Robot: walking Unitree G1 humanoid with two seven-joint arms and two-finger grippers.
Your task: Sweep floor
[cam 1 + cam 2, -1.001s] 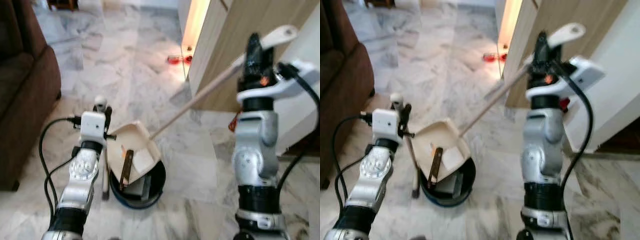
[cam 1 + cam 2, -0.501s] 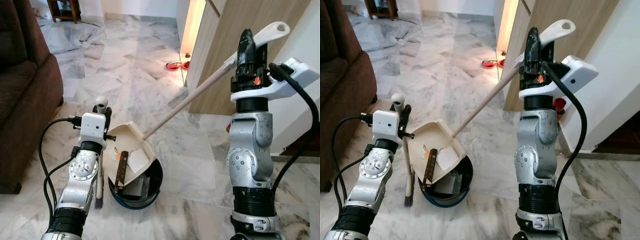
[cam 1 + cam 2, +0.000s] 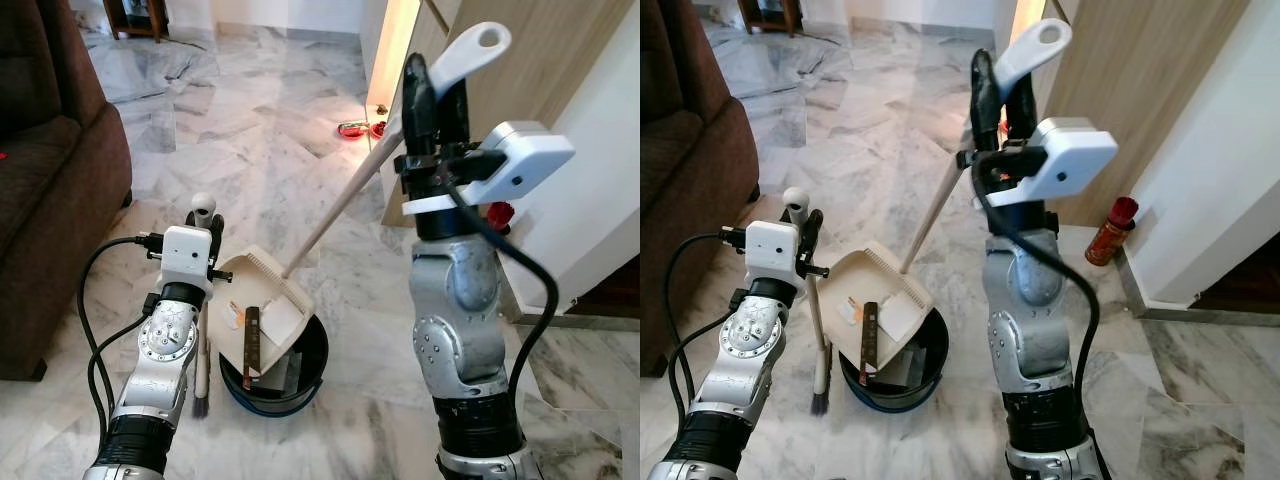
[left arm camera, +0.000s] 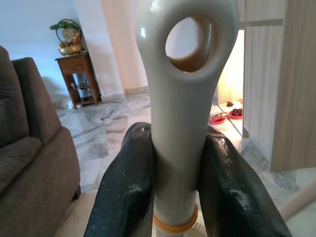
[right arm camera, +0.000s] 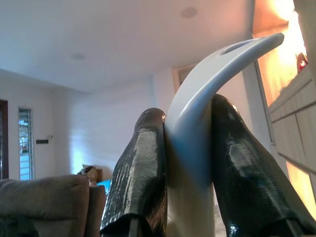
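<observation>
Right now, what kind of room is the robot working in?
Most likely a home living room: a brown sofa on the robot's left, a marble floor, and a small wooden side table against the far wall.

I count two grippers, left gripper (image 4: pixel 180 187) and right gripper (image 5: pixel 190 163). One dustpan (image 3: pixel 262 296), one brush (image 3: pixel 816 330), one dark bin (image 3: pixel 310 365). One brown sofa (image 3: pixel 50 190). One red can (image 3: pixel 1111 229) beside the wall. Two red dishes (image 3: pixel 361 129) on the far floor. One wooden side table (image 4: pixel 76 79).
</observation>
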